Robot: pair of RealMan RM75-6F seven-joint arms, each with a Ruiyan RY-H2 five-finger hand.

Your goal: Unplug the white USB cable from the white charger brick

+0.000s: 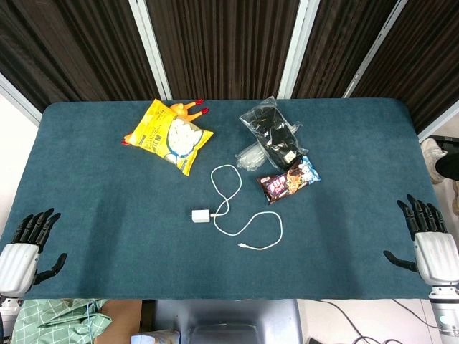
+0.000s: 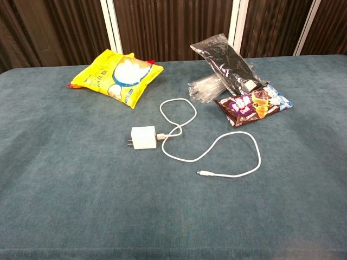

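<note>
A white charger brick (image 1: 200, 216) (image 2: 143, 138) lies flat near the middle of the blue table, prongs pointing left. The white USB cable (image 1: 231, 192) (image 2: 186, 124) is plugged into its right side, loops toward the back, then curls forward to a loose end (image 1: 246, 247) (image 2: 201, 173). My left hand (image 1: 27, 242) hovers at the table's near left corner, fingers spread, holding nothing. Over at the near right edge my right hand (image 1: 427, 239) is likewise spread and empty. Both hands are far from the charger and absent from the chest view.
A yellow snack bag (image 1: 169, 136) (image 2: 115, 75) lies at the back left. A black item in clear plastic (image 1: 271, 134) (image 2: 227, 69) and a dark candy packet (image 1: 288, 180) (image 2: 253, 104) sit right of the cable. A checked green cloth shows below the front edge.
</note>
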